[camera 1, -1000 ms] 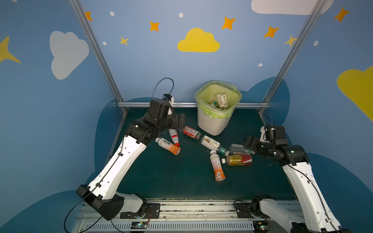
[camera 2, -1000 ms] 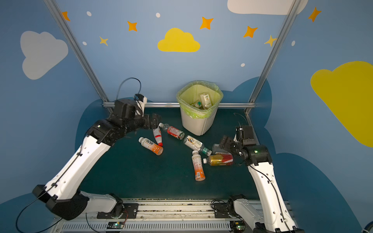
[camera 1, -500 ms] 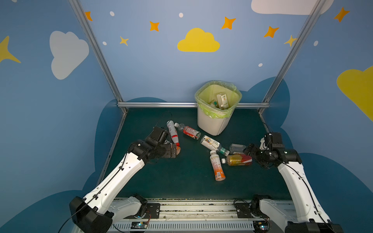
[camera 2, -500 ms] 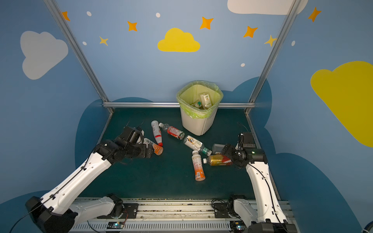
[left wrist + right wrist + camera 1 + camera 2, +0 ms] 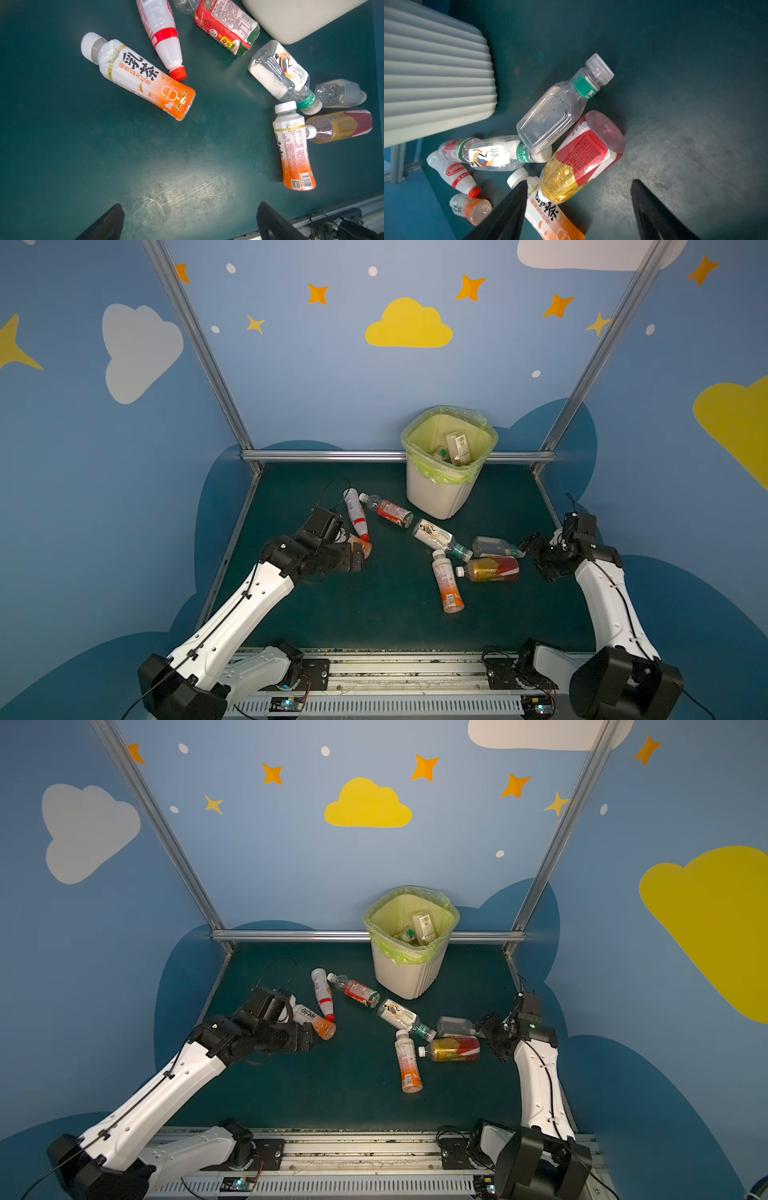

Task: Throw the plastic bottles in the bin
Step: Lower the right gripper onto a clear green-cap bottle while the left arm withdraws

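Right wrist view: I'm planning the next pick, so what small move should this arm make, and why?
Probably lower the right jaws around the amber bottle: they stand apart and empty, and in this view that bottle lies between their tips.

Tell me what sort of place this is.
Likely a robot lab test cell: left arm and right arm bolted to a metal rail, an aluminium frame around cloud-painted walls, and a bin with scattered bottles staged on a green mat.

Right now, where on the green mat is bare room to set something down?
Bare: the front middle of the mat, between the left gripper and the front orange-bottomed bottle; the back-right corner beside the bin. Crowded: bottles bunched between bin and right gripper.
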